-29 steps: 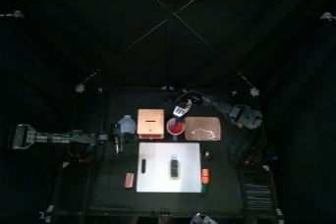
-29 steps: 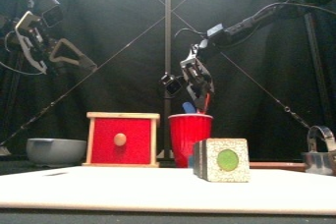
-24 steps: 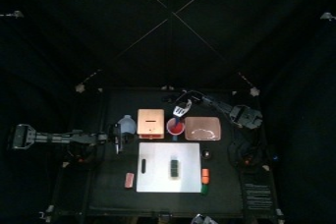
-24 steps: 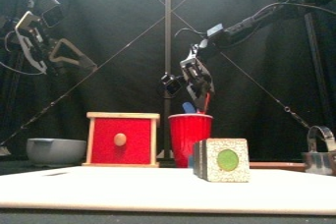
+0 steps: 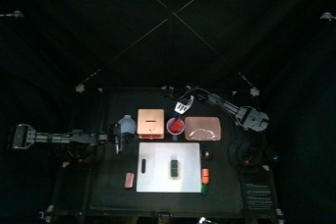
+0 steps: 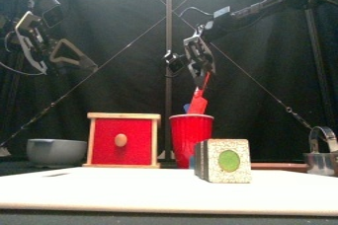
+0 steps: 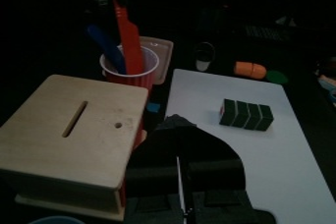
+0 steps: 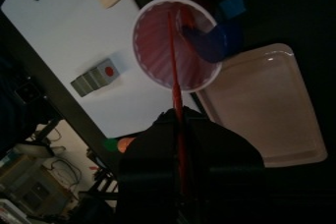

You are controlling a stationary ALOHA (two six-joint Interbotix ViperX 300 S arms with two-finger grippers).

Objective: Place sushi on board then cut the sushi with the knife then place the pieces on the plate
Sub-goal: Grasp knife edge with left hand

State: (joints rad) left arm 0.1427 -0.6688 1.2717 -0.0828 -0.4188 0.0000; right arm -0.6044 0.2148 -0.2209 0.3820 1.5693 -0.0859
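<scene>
Jaws of the right gripper point(image 6: 199, 71) pinch a slim red toy knife point(image 6: 200, 101) just above the red plastic cup point(image 6: 192, 138). From above, the dark green block sushi roll point(image 5: 175, 169) lies on the white cutting board point(image 5: 151, 159), forward of them, lengthwise front-to-back. Left gripper point(image 7: 178, 140) hovers closed beside the pale wooden box point(image 7: 79, 130), above the worktop.

Table inventory: one white cutting board point(image 5: 155, 154), one sushi roll point(image 5: 175, 170), one wooden box point(image 5: 149, 122), one red cup point(image 6: 192, 138), one pink tray point(image 5: 203, 128), one blue-grey bowl point(image 6: 57, 151). Knives, two: one red knife point(image 7: 121, 33), one blue knife point(image 7: 100, 41). Two small toy foods point(image 5: 129, 178) lie at 8 and 4 o'clock of the board.
</scene>
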